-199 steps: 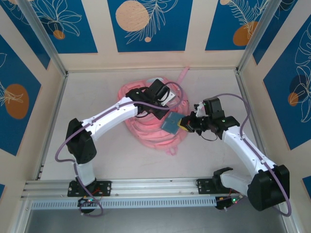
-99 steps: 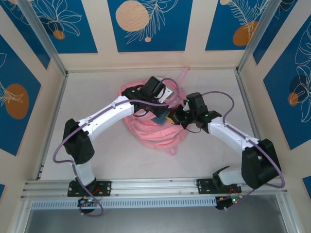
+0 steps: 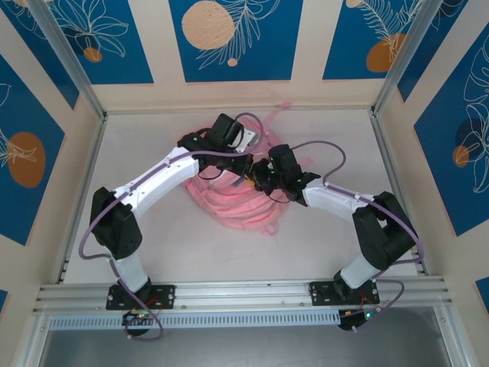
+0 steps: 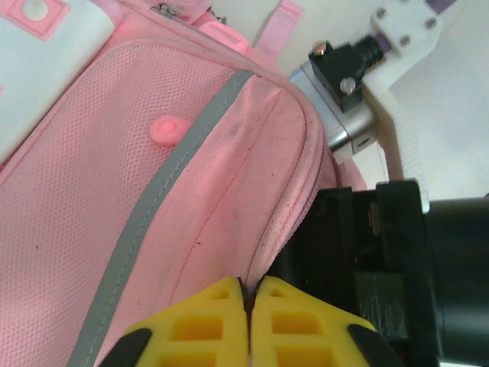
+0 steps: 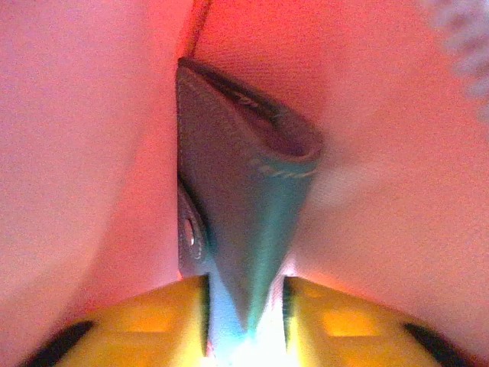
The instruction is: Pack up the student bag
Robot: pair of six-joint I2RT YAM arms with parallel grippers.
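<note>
The student bag (image 3: 229,205) lies in a pink heap at the table's middle. My left gripper (image 4: 250,287) is shut on the rim of one pocket (image 4: 294,191) and holds that opening up. My right gripper (image 3: 260,177) reaches into this opening from the right. In the right wrist view a teal pouch (image 5: 244,199) with a metal snap stands between pink walls (image 5: 76,153) inside the bag. The right gripper (image 5: 244,306) is open there, its yellow fingers (image 5: 145,321) apart on either side of the pouch's lower tip, with a gap on each side.
The right arm's black wrist body (image 4: 382,260) sits close beside my left fingers at the pocket mouth. A pink strap (image 3: 283,115) trails towards the back wall. Bare table (image 3: 153,252) lies left and in front of the bag.
My right arm has pushed left, carrying the teal pouch into the bag, and its jaws have parted. The left arm has shifted back and left with the pocket rim.
</note>
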